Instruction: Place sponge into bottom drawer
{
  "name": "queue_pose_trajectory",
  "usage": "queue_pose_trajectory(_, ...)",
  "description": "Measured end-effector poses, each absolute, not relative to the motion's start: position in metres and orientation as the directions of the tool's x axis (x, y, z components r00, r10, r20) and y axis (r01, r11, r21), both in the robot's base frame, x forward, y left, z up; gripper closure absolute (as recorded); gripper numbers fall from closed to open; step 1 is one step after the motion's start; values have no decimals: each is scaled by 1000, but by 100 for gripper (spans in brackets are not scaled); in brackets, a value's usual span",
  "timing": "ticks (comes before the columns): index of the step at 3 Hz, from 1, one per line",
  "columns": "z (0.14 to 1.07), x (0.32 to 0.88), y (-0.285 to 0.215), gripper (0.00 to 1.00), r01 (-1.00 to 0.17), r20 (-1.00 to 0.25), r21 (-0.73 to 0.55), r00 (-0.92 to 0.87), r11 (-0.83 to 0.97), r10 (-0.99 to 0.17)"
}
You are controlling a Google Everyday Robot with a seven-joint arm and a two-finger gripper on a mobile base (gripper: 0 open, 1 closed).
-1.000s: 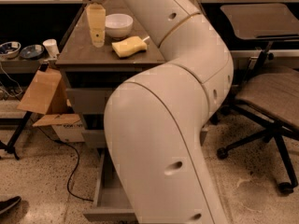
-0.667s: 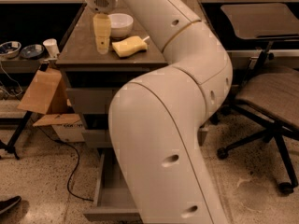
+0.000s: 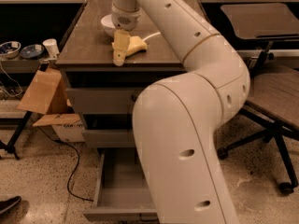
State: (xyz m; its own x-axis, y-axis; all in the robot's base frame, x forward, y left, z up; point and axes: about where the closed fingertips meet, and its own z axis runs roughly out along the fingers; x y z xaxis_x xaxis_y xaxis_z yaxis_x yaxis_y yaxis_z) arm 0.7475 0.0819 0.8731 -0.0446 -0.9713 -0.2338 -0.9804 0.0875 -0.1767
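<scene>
The sponge, a pale yellow block, lies on the dark cabinet top, in front of the white bowl. My gripper hangs from the big white arm just left of the sponge, overlapping its left edge and still above the cabinet top. I cannot tell whether it touches the sponge. The bottom drawer is pulled out near the floor, and the arm hides its right part. Its visible inside is bare.
The two upper grey drawers are closed. A cardboard box leans at the cabinet's left. A black cable lies on the floor. An office chair stands on the right. Bowls and a white cup sit on the left shelf.
My gripper has moved right and lower, from left of the white bowl to right beside the sponge. The sponge has not moved.
</scene>
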Motion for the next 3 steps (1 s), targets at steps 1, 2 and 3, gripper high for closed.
queue_pose_trajectory(1, 851, 745, 70, 0, -983, -256, -125, -97, 132, -962)
queue_pose_trajectory(2, 833, 737, 70, 0, -986, -272, -78, -119, 145, -955)
queue_pose_trajectory(3, 826, 733, 70, 0, -987, -276, -58, -127, 148, -953)
